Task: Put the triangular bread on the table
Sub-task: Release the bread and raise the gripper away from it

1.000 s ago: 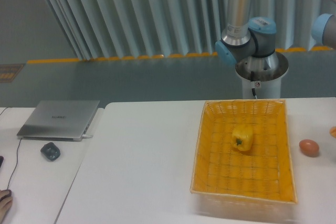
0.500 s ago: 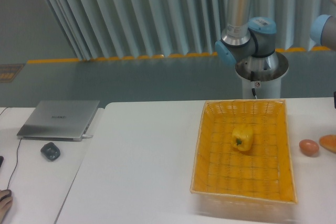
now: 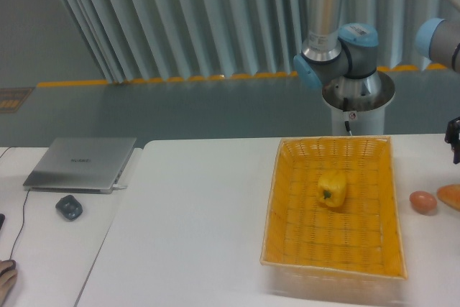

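Since the earlier frames, the triangular bread [image 3: 451,196] has come into sight at the right edge and now lies on the table [image 3: 201,228], just beside the small brown egg [image 3: 423,202] — well outside the basket [image 3: 330,264] holding the yellow pepper [image 3: 331,188]. Only a dark sliver of the gripper [image 3: 453,136] shows above it, apart from the bread; whether its fingers are spread I cannot tell. Withdrawal should probably go straight up — clear of the egg.
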Available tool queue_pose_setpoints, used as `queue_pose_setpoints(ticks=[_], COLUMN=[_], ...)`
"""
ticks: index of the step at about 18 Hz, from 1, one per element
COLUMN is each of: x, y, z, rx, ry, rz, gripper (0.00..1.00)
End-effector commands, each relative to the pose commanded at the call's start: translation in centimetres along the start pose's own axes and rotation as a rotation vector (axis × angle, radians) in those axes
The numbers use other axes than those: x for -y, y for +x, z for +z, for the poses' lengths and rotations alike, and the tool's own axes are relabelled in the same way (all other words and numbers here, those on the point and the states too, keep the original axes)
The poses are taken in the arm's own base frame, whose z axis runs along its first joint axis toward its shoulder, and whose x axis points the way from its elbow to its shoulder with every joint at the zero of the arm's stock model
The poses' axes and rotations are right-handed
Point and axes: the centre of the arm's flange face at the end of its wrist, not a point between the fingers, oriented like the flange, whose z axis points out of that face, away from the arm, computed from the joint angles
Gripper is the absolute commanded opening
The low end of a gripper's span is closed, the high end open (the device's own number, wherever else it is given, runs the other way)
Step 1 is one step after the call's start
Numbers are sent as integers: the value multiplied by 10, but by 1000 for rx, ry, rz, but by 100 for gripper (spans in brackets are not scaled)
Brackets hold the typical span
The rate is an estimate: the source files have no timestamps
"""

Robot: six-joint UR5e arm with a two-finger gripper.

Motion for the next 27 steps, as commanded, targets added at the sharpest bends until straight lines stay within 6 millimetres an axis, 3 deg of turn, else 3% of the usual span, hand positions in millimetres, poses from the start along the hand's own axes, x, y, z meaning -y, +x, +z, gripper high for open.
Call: queue_pose_setpoints(ticks=[2, 5, 9, 12, 14, 16, 27], x=[17, 26, 16, -13, -27, -30, -34], y=[2, 7, -2, -14, -19, -23, -24], z=[-7, -22, -43, -29, -29, -21, -15], rx=[10, 4, -24, -54, -48, -59, -69], ry=[15, 17, 16, 22, 18, 20, 17], rz=[32, 118, 368, 408, 446, 452, 445], gripper=[100, 100, 100, 100, 100, 100, 100])
